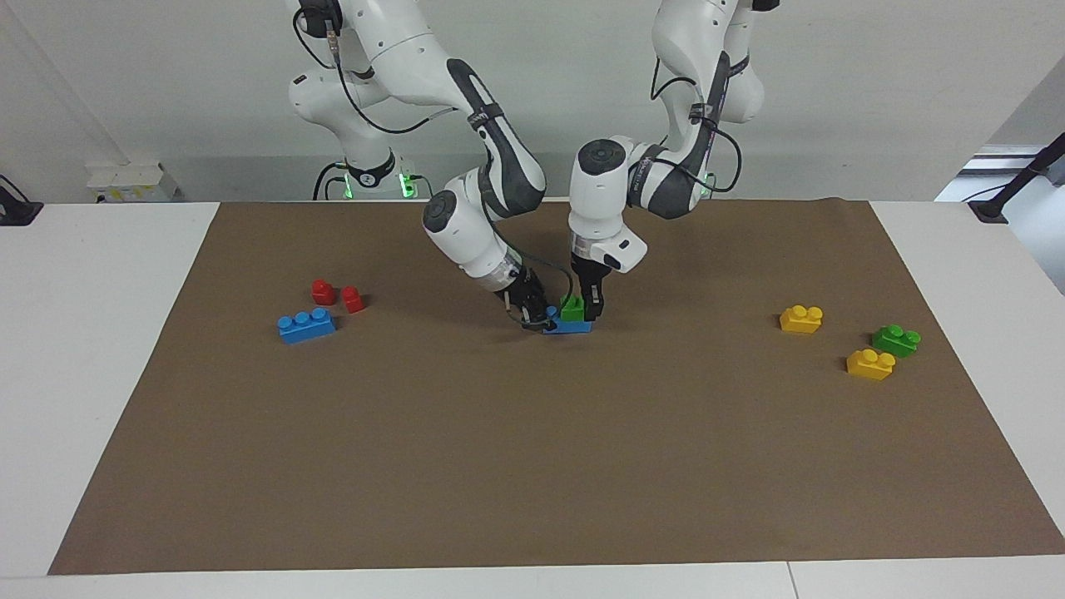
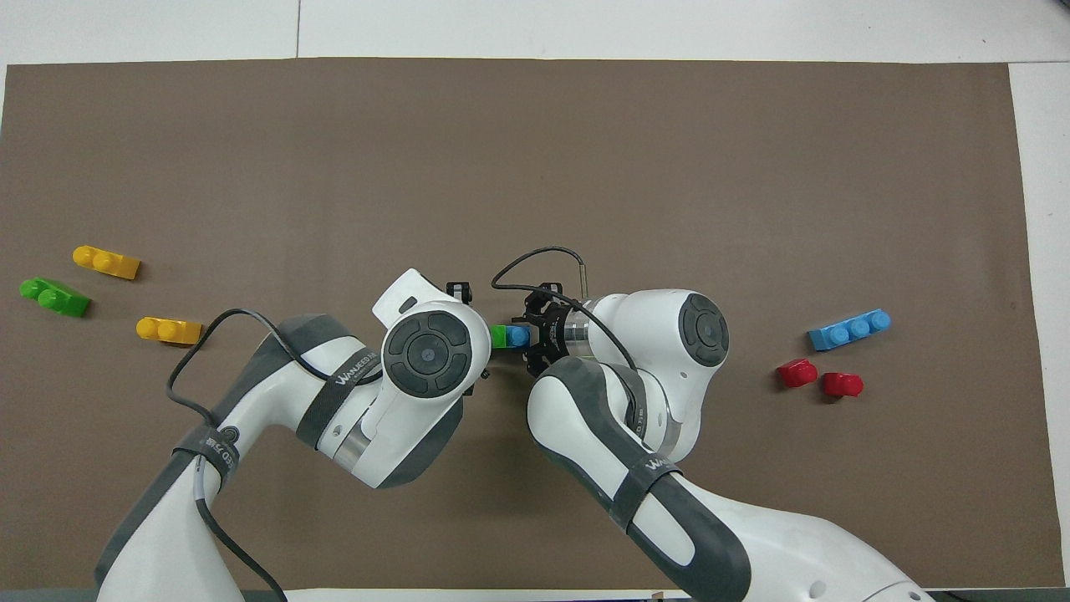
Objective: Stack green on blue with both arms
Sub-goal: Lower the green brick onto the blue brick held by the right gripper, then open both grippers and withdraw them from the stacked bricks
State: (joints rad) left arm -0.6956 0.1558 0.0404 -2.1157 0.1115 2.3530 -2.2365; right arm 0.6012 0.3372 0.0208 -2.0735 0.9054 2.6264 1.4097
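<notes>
At the middle of the brown mat [image 1: 532,466] lies a blue brick [image 1: 574,327] with a green brick [image 1: 572,309] sitting on top of it. My left gripper [image 1: 582,311] stands upright at the green brick, right against it. My right gripper [image 1: 537,318] leans in at the blue brick's end toward the right arm's side. In the overhead view only a strip of the green brick [image 2: 498,336] and one blue stud [image 2: 518,336] show between the two wrists; the left wrist hides the left gripper there.
A second blue brick [image 1: 307,325] and two red bricks [image 1: 323,291] [image 1: 353,299] lie toward the right arm's end. Two yellow bricks [image 1: 801,319] [image 1: 870,363] and another green brick [image 1: 896,339] lie toward the left arm's end.
</notes>
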